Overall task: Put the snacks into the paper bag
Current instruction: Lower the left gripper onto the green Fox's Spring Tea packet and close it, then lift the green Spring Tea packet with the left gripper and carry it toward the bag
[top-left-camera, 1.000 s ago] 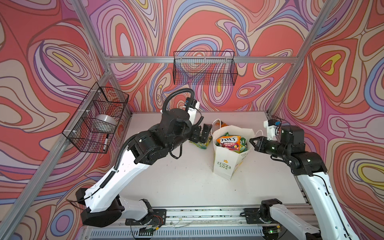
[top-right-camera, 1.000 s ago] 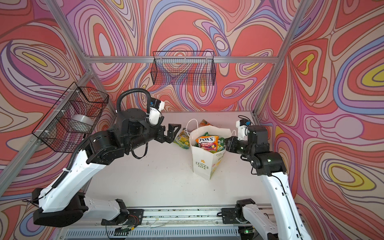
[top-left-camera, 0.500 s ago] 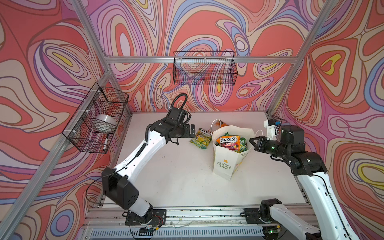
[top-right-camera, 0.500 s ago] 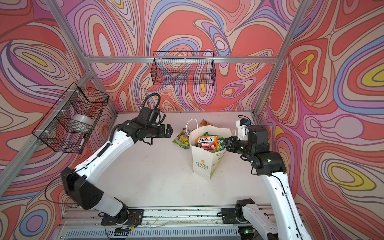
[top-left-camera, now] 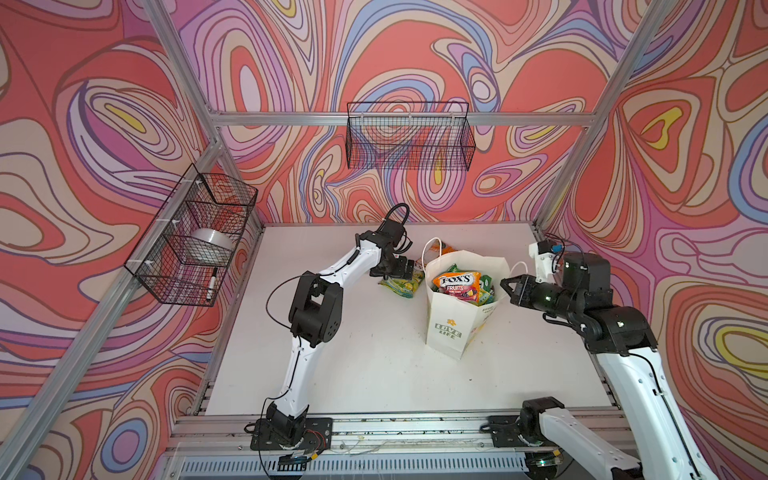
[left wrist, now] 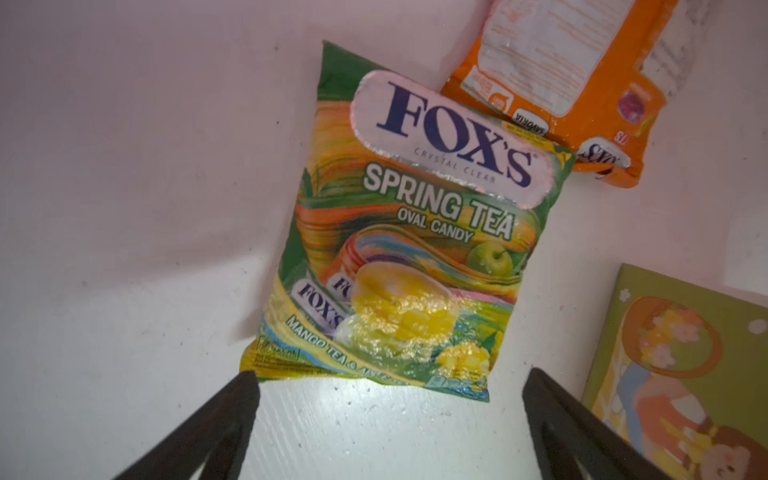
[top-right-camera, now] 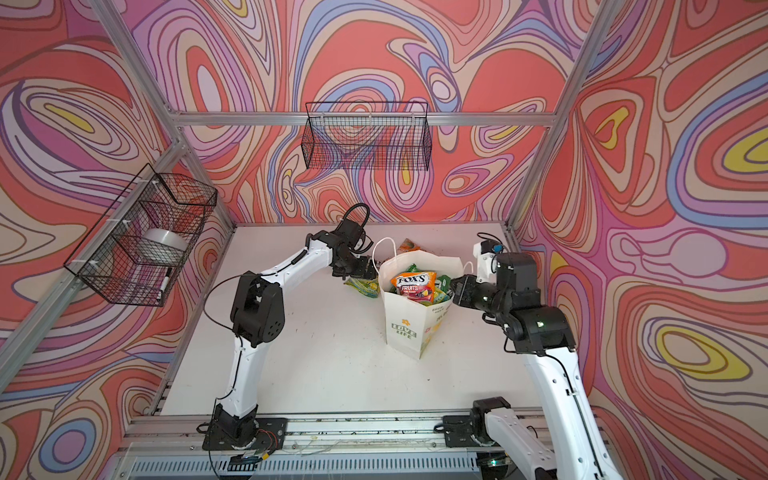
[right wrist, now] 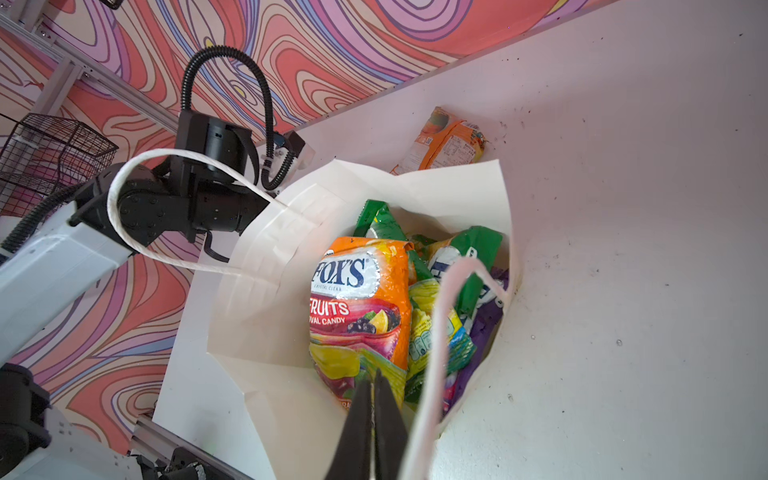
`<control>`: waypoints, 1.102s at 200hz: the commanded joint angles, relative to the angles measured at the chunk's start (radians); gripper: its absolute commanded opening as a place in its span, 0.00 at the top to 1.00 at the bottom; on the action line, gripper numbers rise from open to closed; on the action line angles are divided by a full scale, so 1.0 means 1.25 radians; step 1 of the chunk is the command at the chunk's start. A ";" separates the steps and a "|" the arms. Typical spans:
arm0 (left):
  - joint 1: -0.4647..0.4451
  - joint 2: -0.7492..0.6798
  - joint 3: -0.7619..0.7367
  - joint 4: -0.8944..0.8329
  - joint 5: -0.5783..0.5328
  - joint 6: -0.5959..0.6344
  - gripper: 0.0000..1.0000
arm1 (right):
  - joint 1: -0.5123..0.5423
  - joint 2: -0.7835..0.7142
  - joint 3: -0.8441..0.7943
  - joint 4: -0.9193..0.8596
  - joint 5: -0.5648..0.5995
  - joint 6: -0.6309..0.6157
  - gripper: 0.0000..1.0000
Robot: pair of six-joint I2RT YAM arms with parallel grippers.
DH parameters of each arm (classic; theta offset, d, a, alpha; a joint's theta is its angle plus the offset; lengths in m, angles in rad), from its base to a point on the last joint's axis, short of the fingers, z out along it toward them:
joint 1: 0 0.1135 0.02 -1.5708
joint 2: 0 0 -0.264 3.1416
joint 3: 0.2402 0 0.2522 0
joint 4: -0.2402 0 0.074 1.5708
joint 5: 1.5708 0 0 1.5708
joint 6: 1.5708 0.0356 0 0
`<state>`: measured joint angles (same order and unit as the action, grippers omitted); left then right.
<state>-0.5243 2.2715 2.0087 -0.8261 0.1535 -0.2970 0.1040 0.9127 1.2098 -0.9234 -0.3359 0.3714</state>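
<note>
The bag [top-left-camera: 446, 328], stuffed with snacks [top-left-camera: 457, 284], is stood on the tabletop [top-left-camera: 374, 365], the right claw [right wrist: 374, 374] pressed together at its rim, seemingly gripping nothing. Farther back, the left claw [left wrist: 390, 374] is spread over a green packet [left wrist: 407, 232], with an orange packet [left wrist: 573, 83] beside it.

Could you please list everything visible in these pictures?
paper bag: one, white with green print, upright on the table.
bagged snacks: several, orange, green and purple, inside the paper bag.
Spring Tea packet: one, green-yellow, flat on the table left of the bag.
orange packet: one, orange, on the table behind the bag.
wire baskets: two, black, on the back and left walls.
silvery roll: one, in the left-wall basket.
marker: one, black and white, same basket.
table: one, white.
left gripper: one, black, open above the Spring Tea packet.
right gripper: one, black, shut at the bag's mouth.
</note>
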 commanded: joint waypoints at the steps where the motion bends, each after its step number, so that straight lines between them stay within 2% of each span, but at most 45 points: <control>1: -0.024 0.028 0.048 -0.066 -0.048 0.084 0.00 | 0.000 -0.010 0.018 0.013 0.000 -0.008 1.00; 30: -0.043 0.047 0.055 -0.049 -0.085 0.131 0.00 | -0.001 0.000 0.019 0.023 -0.008 -0.003 1.00; 80: -0.059 0.118 0.123 -0.072 -0.128 0.154 0.00 | -0.001 0.007 0.019 0.027 -0.012 -0.002 1.00; 121: -0.063 0.185 0.196 -0.119 -0.190 0.137 0.00 | 0.000 0.003 0.016 0.023 -0.009 -0.002 1.00; 143: -0.063 0.211 0.222 -0.148 -0.196 0.134 0.00 | 0.000 0.000 0.014 0.021 -0.005 -0.001 1.00; 170: -0.063 0.217 0.208 -0.150 -0.212 0.124 0.06 | -0.001 -0.001 0.009 0.022 -0.005 -0.002 1.00; 220: -0.063 0.214 0.201 -0.166 -0.217 0.106 0.28 | 0.000 0.001 0.010 0.027 -0.007 -0.001 1.00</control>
<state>-0.6044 2.5000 2.2715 -0.9466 -0.0963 -0.1417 0.1040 0.9218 1.2098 -0.9131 -0.3389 0.3717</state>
